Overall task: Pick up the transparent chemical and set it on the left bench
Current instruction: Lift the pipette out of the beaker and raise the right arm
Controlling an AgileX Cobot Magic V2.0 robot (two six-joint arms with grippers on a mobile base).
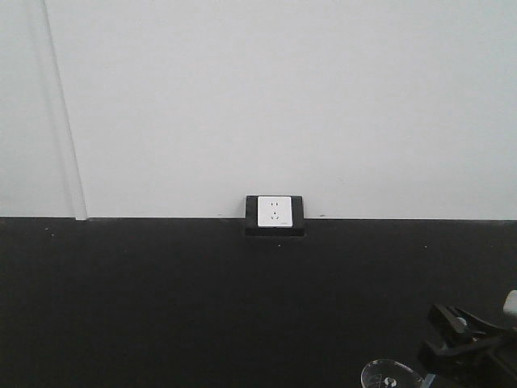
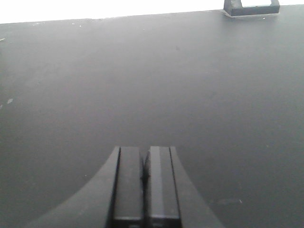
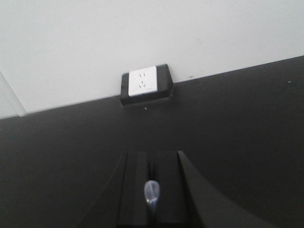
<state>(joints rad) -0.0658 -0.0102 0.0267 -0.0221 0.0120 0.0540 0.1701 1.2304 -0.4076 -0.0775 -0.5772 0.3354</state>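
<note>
My right jaws are shut on the transparent chemical [image 3: 152,192], a see-through vessel with a wide round body, held by its thin part. In my right wrist view only its small rounded end shows. It looks like a shiny clear drop poking out of the dark gap between the two flat black pads. The rest is hidden by the jaws in that view, so I cannot see the whole thing. The part I can see stands across the jaws, and the end points up.

My left jaws are pressed together with nothing in them. They hang low over the bench top, with the bare black top all around them.

The bench is flat, dull and black, with a few tiny pale specks. A smooth white wall [image 1: 283,97] goes up from its back edge. In the middle of that back edge sits a wall socket [image 1: 275,212]. It is a white square plate with small slots, set in a chunky black box. A tiny mark on the plate is too small to read.

Low on the right in my front view, the clear round body of the transparent chemical peeks up. It is just beside my right jaws.
</note>
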